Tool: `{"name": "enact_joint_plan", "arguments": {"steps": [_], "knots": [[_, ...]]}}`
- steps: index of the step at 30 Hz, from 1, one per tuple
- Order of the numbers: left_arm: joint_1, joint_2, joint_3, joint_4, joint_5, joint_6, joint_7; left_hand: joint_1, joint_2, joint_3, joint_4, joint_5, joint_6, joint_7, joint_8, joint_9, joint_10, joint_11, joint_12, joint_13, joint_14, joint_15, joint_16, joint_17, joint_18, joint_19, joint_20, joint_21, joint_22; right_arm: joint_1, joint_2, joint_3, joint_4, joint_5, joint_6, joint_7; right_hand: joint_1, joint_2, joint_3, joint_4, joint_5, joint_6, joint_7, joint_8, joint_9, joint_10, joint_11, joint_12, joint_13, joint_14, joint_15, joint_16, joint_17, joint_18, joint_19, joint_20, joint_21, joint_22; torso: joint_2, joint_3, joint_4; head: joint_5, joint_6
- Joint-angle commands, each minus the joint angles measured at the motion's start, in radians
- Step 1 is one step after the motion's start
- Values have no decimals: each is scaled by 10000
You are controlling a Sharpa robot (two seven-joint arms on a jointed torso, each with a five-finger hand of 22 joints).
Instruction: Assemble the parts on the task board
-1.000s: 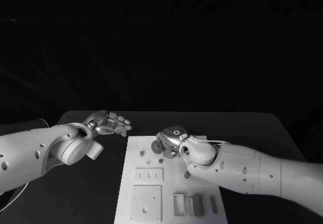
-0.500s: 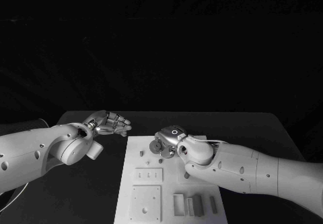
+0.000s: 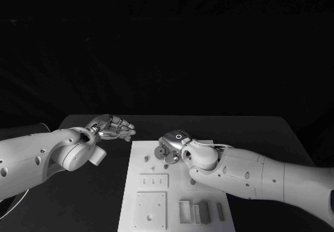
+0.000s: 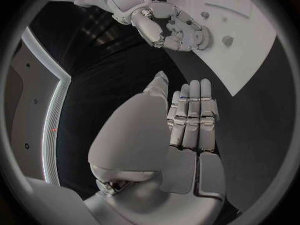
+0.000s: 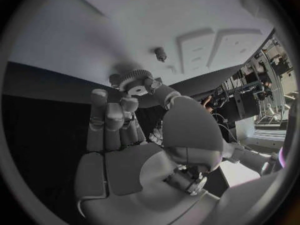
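Note:
The white task board (image 3: 177, 193) lies in the middle of the black table. My right hand (image 3: 174, 144) hovers over the board's far end and pinches a small toothed gear (image 3: 160, 152) in its fingertips; the gear (image 5: 134, 80) hangs just above the white surface, near a short peg (image 5: 160, 53). The left wrist view shows that hand (image 4: 164, 21) with the gear (image 4: 201, 35) at the board's corner (image 4: 250, 40). My left hand (image 3: 114, 127) floats off the board's far left corner, fingers (image 4: 194, 116) held side by side, holding nothing.
On the board lie a short peg (image 3: 146, 158), a tiny piece (image 3: 154, 168), a block with three slots (image 3: 154, 181), a square plate (image 3: 152, 209) and several upright bars (image 3: 201, 211). Bare black table (image 3: 90, 193) flanks the board.
My right hand has drifted slightly left over the board's far end, keeping the gear in its fingertips. The left hand has stayed put.

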Motion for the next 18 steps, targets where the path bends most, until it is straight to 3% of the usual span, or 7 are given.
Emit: {"name": "enact_joint_plan", "arguments": {"steps": [1,10,14,18], "knots": [[25,9,6,33,-24,92,46,-62,-71,82,-2,0,-88,-8,-63,15,-46,1,-49,11,43,15,-56,17,125,60,-33,-34,17,-11,15,-6,9,-83,201,-13,-1,-61,3,63,24,910,144,-37,-5,-360,41,-52,4,-54,11,-63,-11,154,-47,2,-35,153,1,-2,3,9,5],[23,84,6,-67,-48,91,64,-64,-71,84,-1,1,-88,-8,-63,16,-46,1,-51,12,44,16,-60,20,125,59,-33,-36,18,-12,-44,-7,10,30,298,57,25,-73,6,69,21,888,153,-51,-12,-369,49,-43,10,-57,19,-60,-8,154,-51,3,-36,157,7,0,-18,15,17],[19,157,5,-146,-48,112,75,-67,-68,85,0,1,-89,-8,-63,16,-47,2,-53,12,44,16,-62,22,124,60,-32,-37,18,-12,-58,-8,36,60,231,57,-4,-257,-31,142,20,561,254,-245,-111,-428,140,-36,18,-87,92,-64,-3,154,-72,19,-50,161,19,-9,-30,-18,9],[19,167,5,-163,-48,107,87,-70,-66,86,0,0,-91,-7,-65,16,-49,3,-55,12,44,17,-64,23,124,60,-32,-38,19,-13,-89,-8,14,60,157,35,-8,-406,-46,237,19,290,358,-397,-204,-486,239,-24,24,-105,184,-57,7,154,-78,29,-54,165,12,4,-18,-31,-2]]}}
